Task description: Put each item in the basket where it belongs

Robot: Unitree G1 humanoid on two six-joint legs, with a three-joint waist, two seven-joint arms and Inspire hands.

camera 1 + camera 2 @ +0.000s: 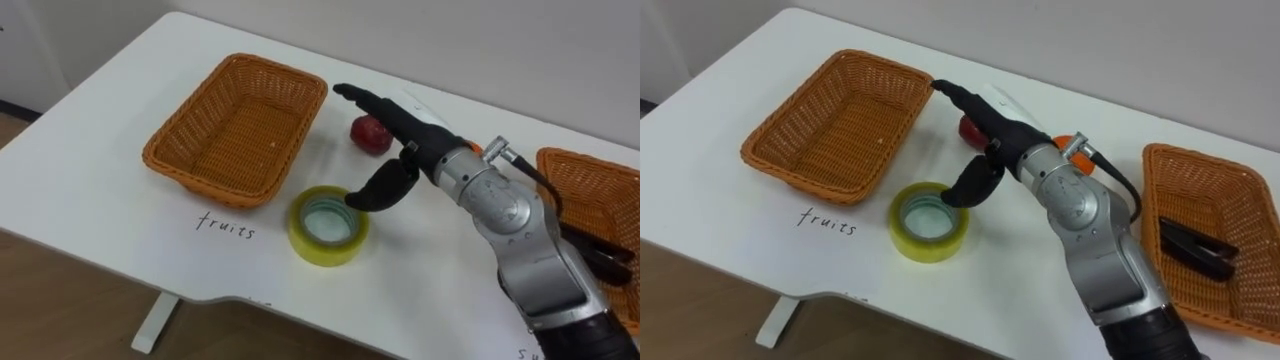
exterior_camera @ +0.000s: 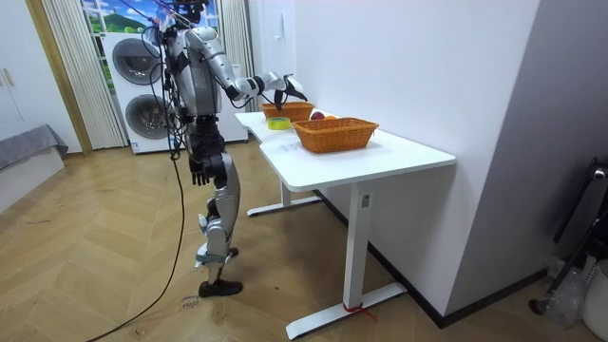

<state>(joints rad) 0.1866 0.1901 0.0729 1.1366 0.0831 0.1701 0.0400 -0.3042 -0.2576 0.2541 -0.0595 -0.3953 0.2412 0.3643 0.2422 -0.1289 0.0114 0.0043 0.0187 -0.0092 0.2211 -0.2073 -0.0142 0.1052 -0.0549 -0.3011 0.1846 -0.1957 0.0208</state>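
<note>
A red apple lies on the white table just right of the empty wicker basket marked "fruits". My right hand reaches in from the right, open. Its fingers stretch over the apple's far side and its thumb points down toward a yellow tape roll lying flat in front. It holds nothing. A second wicker basket at the right holds a black office item. Something orange peeks out behind my wrist. My left hand hangs by my side in the room view.
I stand at the table's long side, near its end. A wall runs close behind the table. Two stacked washing machines stand behind me. The table's front edge lies just below the tape roll.
</note>
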